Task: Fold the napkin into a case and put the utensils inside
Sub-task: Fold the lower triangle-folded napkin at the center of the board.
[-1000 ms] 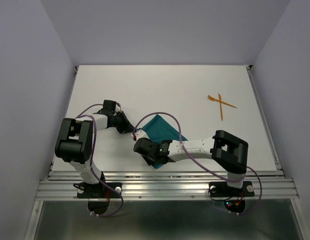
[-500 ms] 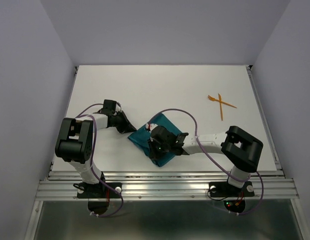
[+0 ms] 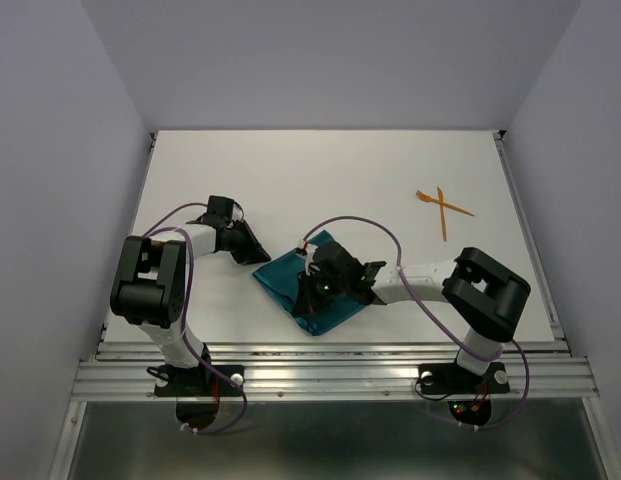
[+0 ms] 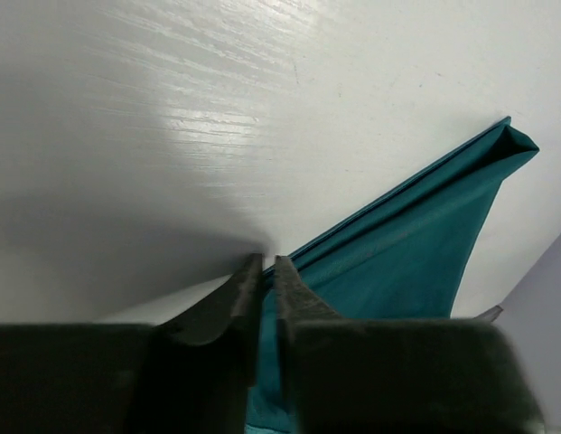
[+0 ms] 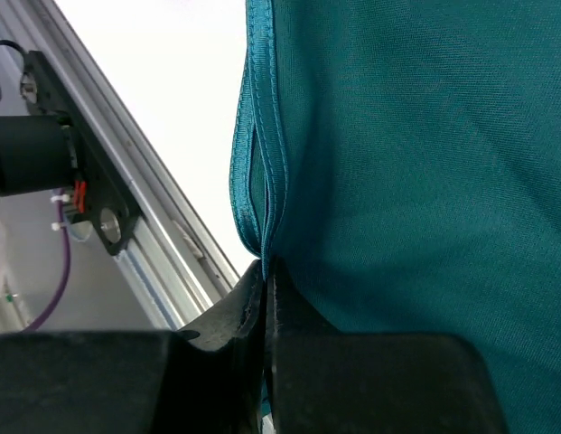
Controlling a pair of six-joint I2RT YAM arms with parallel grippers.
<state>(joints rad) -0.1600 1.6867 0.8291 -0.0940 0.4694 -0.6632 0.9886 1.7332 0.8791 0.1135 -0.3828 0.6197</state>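
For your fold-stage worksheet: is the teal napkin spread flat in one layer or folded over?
Folded. The napkin is a compact angled shape, and the right wrist view shows stacked hemmed edges lying together.

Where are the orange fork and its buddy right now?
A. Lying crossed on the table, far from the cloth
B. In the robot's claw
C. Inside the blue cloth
A: the orange utensils lie crossed on the bare white table, well away from the teal napkin.

White table (image 3: 330, 165) with faint wood-grain sheen, enclosed by pale lavender walls (image 3: 50, 150) at left, back and right. Aluminium rail frame (image 3: 330, 378) along near edge. Even, diffuse lighting.
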